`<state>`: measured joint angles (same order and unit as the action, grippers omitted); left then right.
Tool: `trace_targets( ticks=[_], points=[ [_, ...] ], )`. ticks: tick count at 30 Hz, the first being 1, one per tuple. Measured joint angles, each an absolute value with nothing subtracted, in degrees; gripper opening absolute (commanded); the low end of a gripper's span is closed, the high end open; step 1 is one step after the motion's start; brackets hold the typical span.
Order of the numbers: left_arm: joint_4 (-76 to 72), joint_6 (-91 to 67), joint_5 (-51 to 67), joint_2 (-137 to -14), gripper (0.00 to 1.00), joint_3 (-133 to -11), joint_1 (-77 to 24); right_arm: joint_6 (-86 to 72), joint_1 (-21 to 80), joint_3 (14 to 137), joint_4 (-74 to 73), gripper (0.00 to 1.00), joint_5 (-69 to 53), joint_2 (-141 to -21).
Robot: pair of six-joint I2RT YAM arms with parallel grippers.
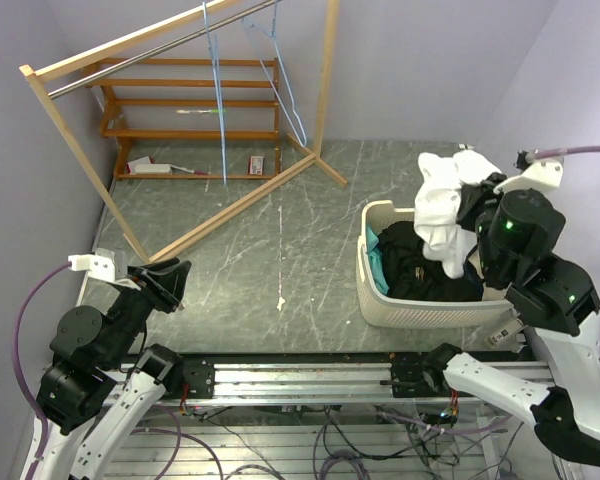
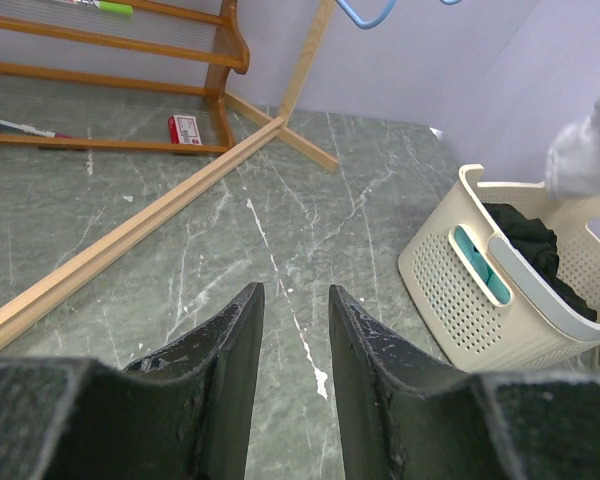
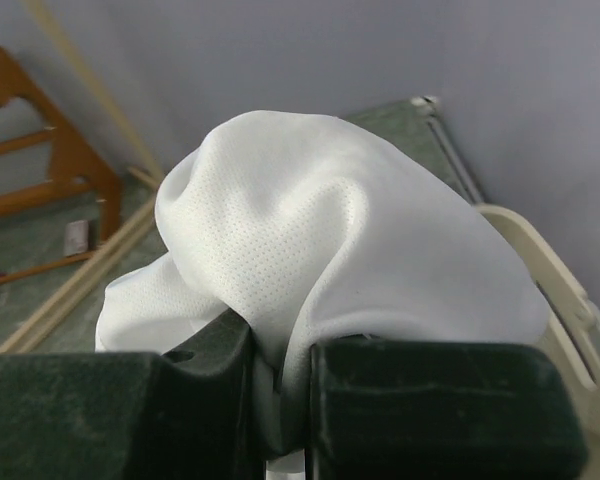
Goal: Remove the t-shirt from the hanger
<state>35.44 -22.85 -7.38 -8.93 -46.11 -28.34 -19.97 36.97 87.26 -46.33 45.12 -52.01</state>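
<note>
Our right fingers [image 3: 410, 410] are pinched shut on a bunched white t-shirt [image 3: 330, 220], held just above the cream laundry basket [image 1: 420, 312] of dark clothes. Our left fingers [image 2: 230, 370] stand parted, gripping nothing, over the green table [image 2: 130, 250]. Far ahead of them, a blue hanger [image 1: 291, 100] hangs bare from the wooden rack [image 1: 180, 70].

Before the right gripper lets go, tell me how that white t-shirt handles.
Probably floppy: the white t-shirt bunches and droops from the right gripper. Likely light; thin perforated mesh. It should slump into the basket, not roll.
</note>
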Motion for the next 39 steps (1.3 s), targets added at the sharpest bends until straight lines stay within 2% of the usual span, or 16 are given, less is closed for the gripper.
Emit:
trace_targets(
  ticks=[3, 5, 6, 7, 12, 16, 19, 24, 27, 30, 33, 36, 39],
  points=[
    [35.4, -22.9, -7.4, -8.9, 0.43, -46.1, -28.3, -22.0, 36.9, 81.8, -48.7, 0.30, 49.0, -49.3],
    [35.4, -22.8, -7.4, -8.9, 0.43, -46.1, -28.3, -23.5, 36.9, 77.8, -49.8, 0.54, 49.8, -49.5],
    [35.4, -22.9, -7.4, -8.9, 0.43, -46.1, -28.3, -24.4, 36.9, 75.5, -50.6, 0.64, 49.9, -50.2],
    [35.4, -22.9, -7.4, -8.9, 0.43, -46.1, -28.3, -25.4, 36.9, 73.7, -51.4, 0.69, 49.9, -50.8],
    [35.4, -22.9, -7.4, -8.9, 0.43, -46.1, -28.3, -27.7, 36.9, 68.5, -53.9, 0.76, 47.5, -54.0],
    [35.4, -22.9, -7.4, -9.0, 0.43, -46.1, -28.3, -26.8, 36.8, 68.4, -52.4, 0.79, 40.5, -51.1],
    [35.4, -22.9, -7.4, -8.9, 0.43, -46.1, -28.3, -24.0, 36.8, 67.5, -47.0, 0.81, 27.2, -46.7],
    [35.4, -23.0, -7.4, -8.9, 0.44, -46.1, -28.3, -21.9, 36.8, 63.7, -38.2, 0.89, 3.8, -43.4],
    [35.4, -23.0, -7.4, -8.9, 0.44, -46.1, -28.3, -22.6, 36.8, 60.7, -35.4, 0.92, -3.7, -43.9],
    [35.4, -23.0, -7.5, -8.9, 0.50, -46.1, -28.3, -23.7, 36.8, 58.1, -34.5, 0.92, -6.0, -44.2],
    [35.5, -23.0, -7.8, -8.9, 0.56, -46.1, -28.3, -24.5, 36.8, 56.2, -33.6, 0.87, -5.8, -42.8],
    [35.5, -23.2, -8.0, -8.9, 0.67, -46.1, -28.3, -24.6, 36.8, 55.3, -33.5, 0.87, -5.5, -41.1],
    [35.7, -23.4, -8.4, -9.0, 0.70, -46.1, -28.3, -24.3, 36.8, 54.8, -33.0, 0.89, -5.1, -40.4]
  ],
)
